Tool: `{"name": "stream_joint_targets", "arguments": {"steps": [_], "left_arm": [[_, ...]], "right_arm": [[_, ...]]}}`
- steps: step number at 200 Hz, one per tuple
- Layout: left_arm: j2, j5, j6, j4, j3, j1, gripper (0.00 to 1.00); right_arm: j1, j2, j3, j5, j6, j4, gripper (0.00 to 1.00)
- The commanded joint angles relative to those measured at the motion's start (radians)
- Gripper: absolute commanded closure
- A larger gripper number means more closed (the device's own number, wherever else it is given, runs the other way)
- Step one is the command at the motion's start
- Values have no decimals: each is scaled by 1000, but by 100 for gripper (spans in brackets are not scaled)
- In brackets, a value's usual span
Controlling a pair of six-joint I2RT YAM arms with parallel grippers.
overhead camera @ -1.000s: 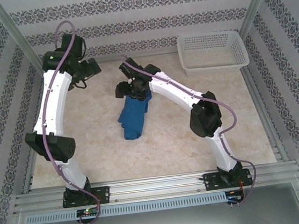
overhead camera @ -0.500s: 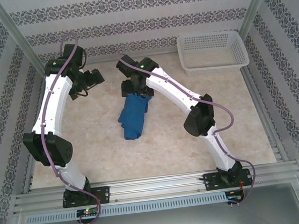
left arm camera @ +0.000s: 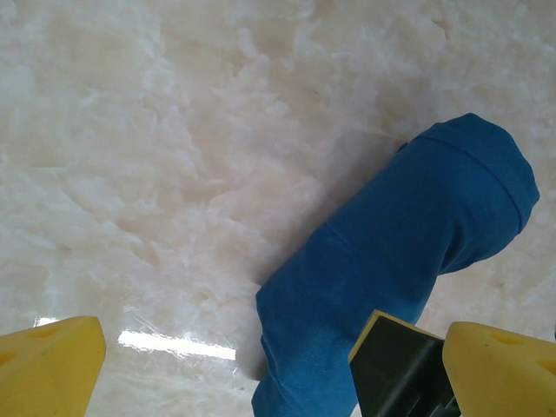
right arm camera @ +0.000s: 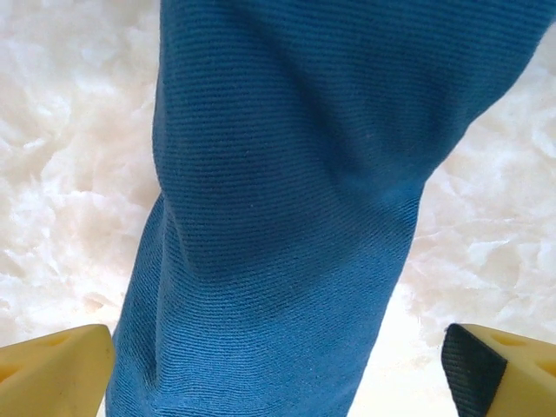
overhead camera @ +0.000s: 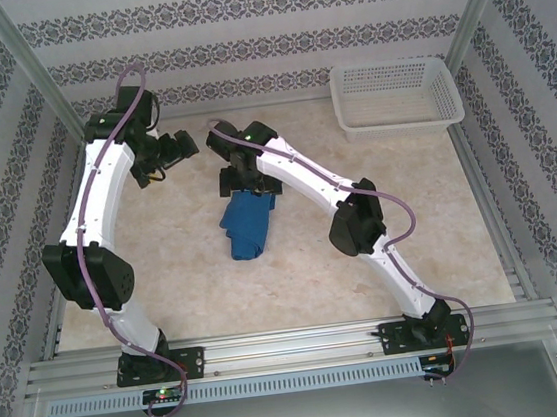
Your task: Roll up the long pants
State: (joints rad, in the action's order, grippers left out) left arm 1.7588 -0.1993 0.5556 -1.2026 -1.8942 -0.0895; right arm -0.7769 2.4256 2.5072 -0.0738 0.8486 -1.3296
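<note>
Long pants (overhead camera: 248, 224) are laid folded narrow at the middle of the surface (overhead camera: 442, 230). The right hand (overhead camera: 239, 181), open, has been shifted over their far end, the left hand (overhead camera: 177, 146) held open beside it; rolling is judged imminent.

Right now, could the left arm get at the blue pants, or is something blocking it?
Probably yes. The left gripper hangs open beside the pants, with bare table between them. The right gripper hovers over the far end of the pants, so the near part looks freer.
</note>
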Motion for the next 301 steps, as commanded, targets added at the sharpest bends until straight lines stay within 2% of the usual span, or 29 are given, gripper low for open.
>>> {"name": "stream_joint_targets", "arguments": {"steps": [1,63,113,129,142,156,167,177,184,190,198,210,265,301], "left_arm": [[-2,-31,-23,24,4,16,0],[-2,-54,-26,31,17,34,0],[4,-80,-23,38,21,46,0],[6,-85,-25,38,21,49,0],[6,-85,-25,38,23,52,0],[8,-89,-25,40,27,51,0],[10,-92,-23,40,29,53,0],[11,-95,-23,39,30,53,0],[12,-96,-23,37,29,53,0],[13,-95,-23,36,30,53,0],[12,-94,-22,37,32,54,0],[10,-94,-22,35,33,53,0],[11,-89,-21,20,30,55,0],[12,-88,-16,12,21,55,0]], "right_arm": [[-5,25,28,-5,40,-27,2],[-15,105,39,35,96,12,2],[-13,194,35,13,105,-42,2],[-4,207,10,16,97,-36,6],[2,207,-21,25,88,-15,18],[9,202,-58,47,79,18,44],[19,199,-88,75,71,47,54],[25,200,-113,107,65,65,57],[30,198,-137,132,57,85,62],[33,194,-161,154,51,108,71],[35,181,-197,181,42,145,87],[35,154,-254,208,31,209,100],[103,-64,-549,347,67,530,100],[168,-192,-627,444,90,699,100]]}}
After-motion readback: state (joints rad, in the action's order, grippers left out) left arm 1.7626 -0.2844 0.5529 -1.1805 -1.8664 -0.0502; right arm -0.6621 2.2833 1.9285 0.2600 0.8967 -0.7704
